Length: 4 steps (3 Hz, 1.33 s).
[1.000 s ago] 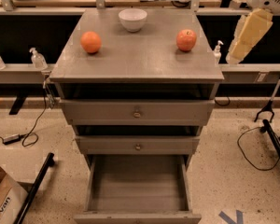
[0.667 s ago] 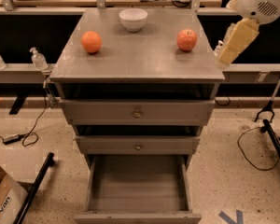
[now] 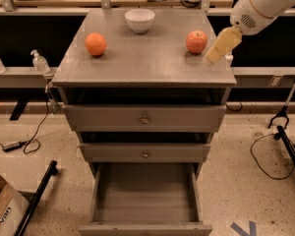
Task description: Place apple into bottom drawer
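- The apple (image 3: 196,42) sat on the right rear part of the cabinet top (image 3: 147,65), stem dimple up; being round, it offered no long axis to favour
- The gripper (image 3: 214,55) hung just beside it, to its right and a little nearer the front, over the top's right edge, slanting down-left toward the fruit; whether it was apart or together could not be told
- The coming reach was probably a short one, leftward and back
- An orange (image 3: 96,44) lay well apart on the left and a white bowl (image 3: 139,20) at rear centre; neither stood between
- The bottom drawer (image 3: 145,195) stood pulled out below, the two knobbed drawers (image 3: 144,118) above it pushed in
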Tool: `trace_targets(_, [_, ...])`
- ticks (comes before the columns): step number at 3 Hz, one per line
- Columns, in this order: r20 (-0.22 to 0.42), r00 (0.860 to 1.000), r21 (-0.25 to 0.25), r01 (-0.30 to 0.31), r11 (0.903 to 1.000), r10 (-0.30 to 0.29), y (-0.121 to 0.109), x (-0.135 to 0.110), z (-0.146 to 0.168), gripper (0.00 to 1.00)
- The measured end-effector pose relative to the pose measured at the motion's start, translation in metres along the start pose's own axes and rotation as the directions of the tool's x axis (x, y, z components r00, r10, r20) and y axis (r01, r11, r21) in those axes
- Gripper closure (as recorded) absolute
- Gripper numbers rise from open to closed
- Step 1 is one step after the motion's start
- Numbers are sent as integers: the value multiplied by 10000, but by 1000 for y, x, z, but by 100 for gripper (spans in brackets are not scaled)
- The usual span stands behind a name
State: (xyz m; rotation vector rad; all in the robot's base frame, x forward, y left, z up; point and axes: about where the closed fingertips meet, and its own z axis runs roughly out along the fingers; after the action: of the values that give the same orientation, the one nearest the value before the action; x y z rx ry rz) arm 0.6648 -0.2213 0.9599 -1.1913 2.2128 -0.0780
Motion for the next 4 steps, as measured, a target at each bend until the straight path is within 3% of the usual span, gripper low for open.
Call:
trace_targets(1, [88,9926,242,-1216,9923,1214,-25,11,32,0])
trace_targets(2, [311,9763,54,-2144,9767,2141,-44,25,61,0])
trace_targets(3, [364,9749,-23,-2197,9756,2197,-46,24,69,0])
trace_targets(4, [521,9631,-13,-2645,9644,2642,-40,29,75,0])
